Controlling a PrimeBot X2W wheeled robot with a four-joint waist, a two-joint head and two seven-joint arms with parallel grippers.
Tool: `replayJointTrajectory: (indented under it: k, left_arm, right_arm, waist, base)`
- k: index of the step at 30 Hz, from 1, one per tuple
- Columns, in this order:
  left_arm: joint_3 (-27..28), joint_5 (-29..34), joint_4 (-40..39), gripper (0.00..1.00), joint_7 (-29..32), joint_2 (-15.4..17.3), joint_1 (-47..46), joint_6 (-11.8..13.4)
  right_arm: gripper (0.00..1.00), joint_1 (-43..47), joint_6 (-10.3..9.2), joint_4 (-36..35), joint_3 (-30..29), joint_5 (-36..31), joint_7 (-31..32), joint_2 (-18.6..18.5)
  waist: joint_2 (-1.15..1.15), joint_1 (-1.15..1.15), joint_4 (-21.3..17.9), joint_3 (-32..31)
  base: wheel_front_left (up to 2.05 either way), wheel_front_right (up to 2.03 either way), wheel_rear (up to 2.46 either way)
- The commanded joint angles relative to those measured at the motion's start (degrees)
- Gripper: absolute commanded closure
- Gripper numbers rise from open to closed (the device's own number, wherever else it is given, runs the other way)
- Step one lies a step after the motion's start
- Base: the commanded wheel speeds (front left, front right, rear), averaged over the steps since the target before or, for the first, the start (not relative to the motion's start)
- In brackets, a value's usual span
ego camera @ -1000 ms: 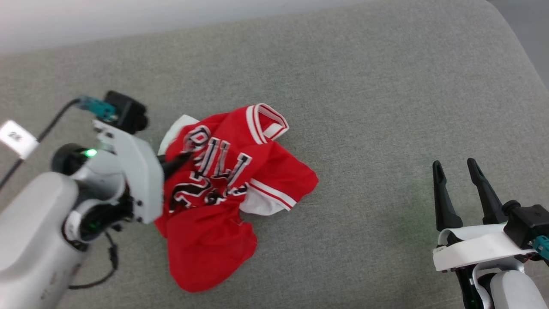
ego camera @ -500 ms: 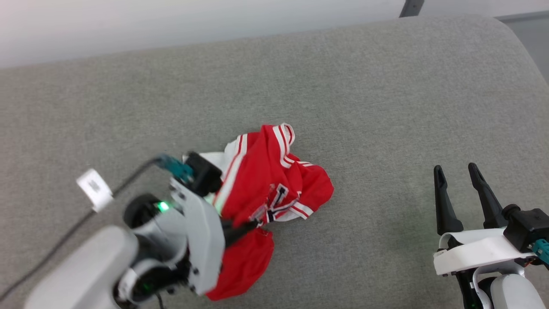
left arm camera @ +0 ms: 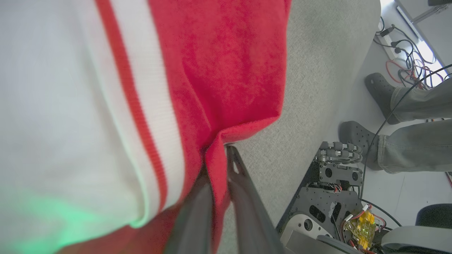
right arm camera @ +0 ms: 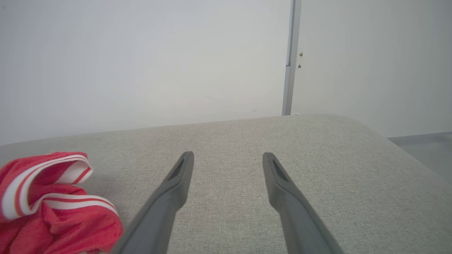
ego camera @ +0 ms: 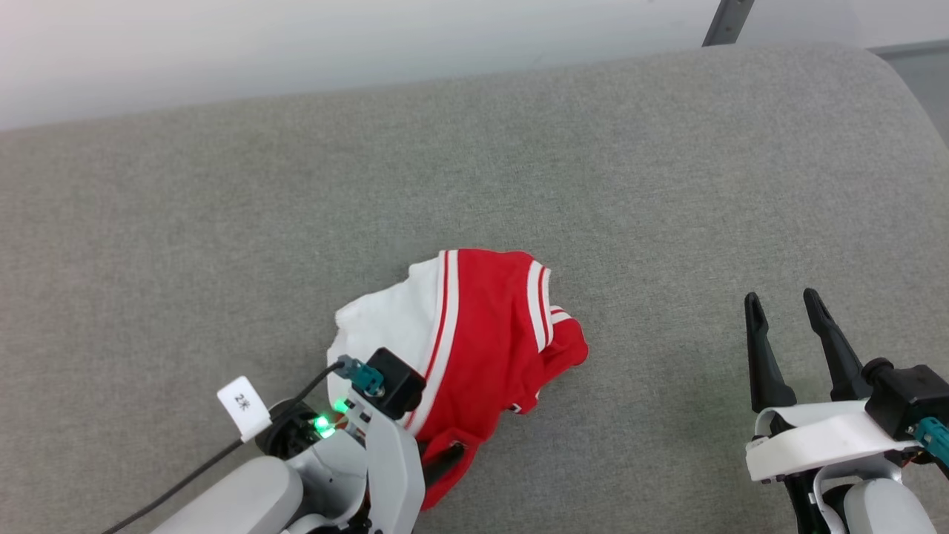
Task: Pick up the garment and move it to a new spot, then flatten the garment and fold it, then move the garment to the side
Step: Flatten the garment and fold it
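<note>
While my left jaws pinch a red fold of the shirt (ego camera: pixel 482 326), bunched low and centre in the head view on the grey desk (ego camera: pixel 667 185), I should set it down gently before letting go; right jaws gape empty, lower right.

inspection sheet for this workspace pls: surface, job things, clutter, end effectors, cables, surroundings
surface: grey fabric pad, flat
job's things: garment bunched in a heap, not flattened
clutter: nothing seen
end effectors: left end effector shut on a red fold of the garment; right end effector open, apart from it
cables: tagged black cable on left arm; floor cables
surroundings: white wall; person's legs beside the pad
</note>
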Motion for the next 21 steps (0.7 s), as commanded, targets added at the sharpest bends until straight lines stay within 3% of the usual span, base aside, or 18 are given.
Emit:
replayJointTrajectory:
  k: [1,21]
  left_arm:
    - [0.23,0.15,0.19,0.00,-0.36,-0.16,0.23,-0.19]
    - [6.72,-4.35,-4.72,0.00,4.41,5.13,-7.88,0.68]
  right_arm:
    - [0.00,0.78,-0.08,0.01,0.19,-0.04,-0.27,-0.16]
    - [0.00,1.03,-0.08,0.11,1.64,-0.29,-0.27,-1.26]
  waist:
    - [0.00,0.00,0.18,-0.37]
    - [0.00,0.00,1.45,-4.31]
  base:
    - [0.00,0.00,0.00]
    - [0.00,0.00,0.00]
